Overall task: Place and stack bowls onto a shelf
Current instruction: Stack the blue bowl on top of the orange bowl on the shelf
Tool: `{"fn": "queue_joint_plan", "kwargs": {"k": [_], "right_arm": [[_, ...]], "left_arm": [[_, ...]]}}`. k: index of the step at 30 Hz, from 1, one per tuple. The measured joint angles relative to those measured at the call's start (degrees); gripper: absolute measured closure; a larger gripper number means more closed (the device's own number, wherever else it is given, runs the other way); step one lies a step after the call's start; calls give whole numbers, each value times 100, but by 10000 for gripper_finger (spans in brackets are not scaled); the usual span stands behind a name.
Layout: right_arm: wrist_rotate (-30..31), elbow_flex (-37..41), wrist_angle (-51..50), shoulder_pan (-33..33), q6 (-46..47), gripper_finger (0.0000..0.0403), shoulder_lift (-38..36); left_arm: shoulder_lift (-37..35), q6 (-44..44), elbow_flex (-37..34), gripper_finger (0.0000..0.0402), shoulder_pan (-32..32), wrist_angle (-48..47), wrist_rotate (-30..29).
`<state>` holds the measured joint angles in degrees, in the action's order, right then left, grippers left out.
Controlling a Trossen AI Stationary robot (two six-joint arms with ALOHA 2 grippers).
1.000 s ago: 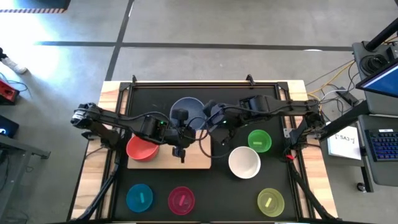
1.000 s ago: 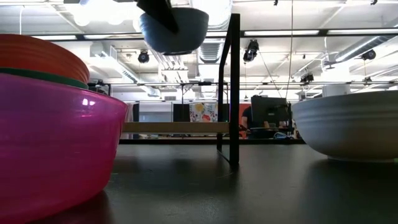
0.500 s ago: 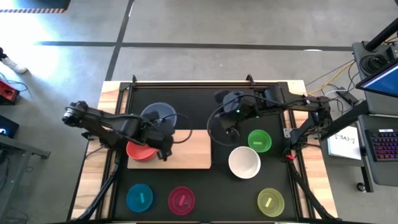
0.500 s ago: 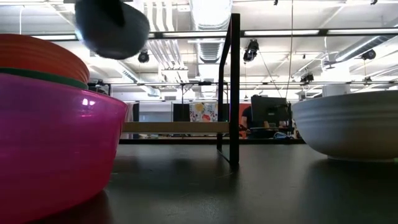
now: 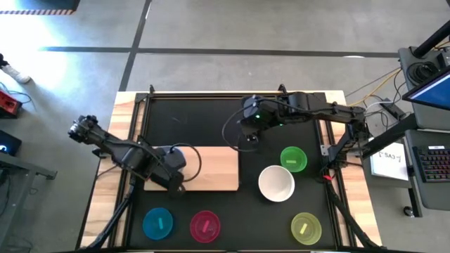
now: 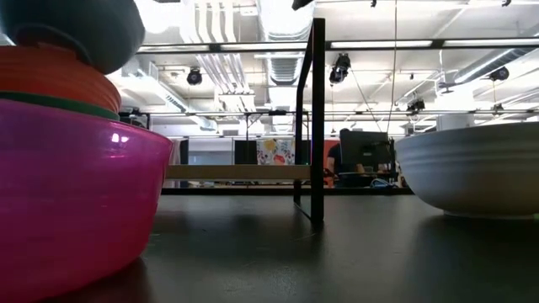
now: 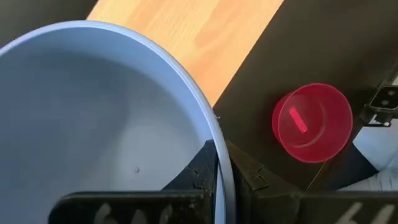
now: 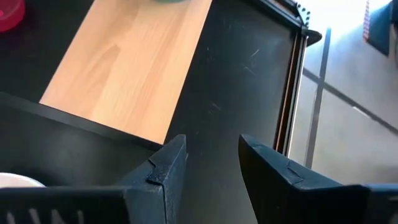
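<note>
The left gripper (image 7: 217,168) is pinching the blue bowl's (image 7: 93,118) rim over the red bowl (image 6: 59,71) at the shelf's (image 5: 214,169) left end — releasing off-centre risks tipping; the right gripper (image 8: 211,158), fingers apart, is hovering empty.

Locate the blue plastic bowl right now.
The blue plastic bowl is clamped in the left gripper, over the red bowl at the wooden shelf's left end.

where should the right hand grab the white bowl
By the rim, from straight above, one finger inside the wall and one outside. The white bowl sits upright and open on the table, too wide to span. Its rim toward the right hand looks freest; the green bowl crowds its far right. The left hand already pinches the blue bowl this way.
</note>
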<state>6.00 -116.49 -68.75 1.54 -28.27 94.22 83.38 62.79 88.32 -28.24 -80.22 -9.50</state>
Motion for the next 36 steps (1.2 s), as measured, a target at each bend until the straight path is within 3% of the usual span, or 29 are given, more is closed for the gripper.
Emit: {"fn": "queue_joint_plan", "kwargs": {"k": [11,20,36], "right_arm": [[0,44,26,37,151,271,127],[2,44,26,37,227,279,127],[4,46,-149,37,387,282,117]], "left_arm": [[209,227,-147,401,-173,2,141],[209,418,-213,401,-171,-539,-517],[211,576,-1500,401,-171,-120,-620]]}}
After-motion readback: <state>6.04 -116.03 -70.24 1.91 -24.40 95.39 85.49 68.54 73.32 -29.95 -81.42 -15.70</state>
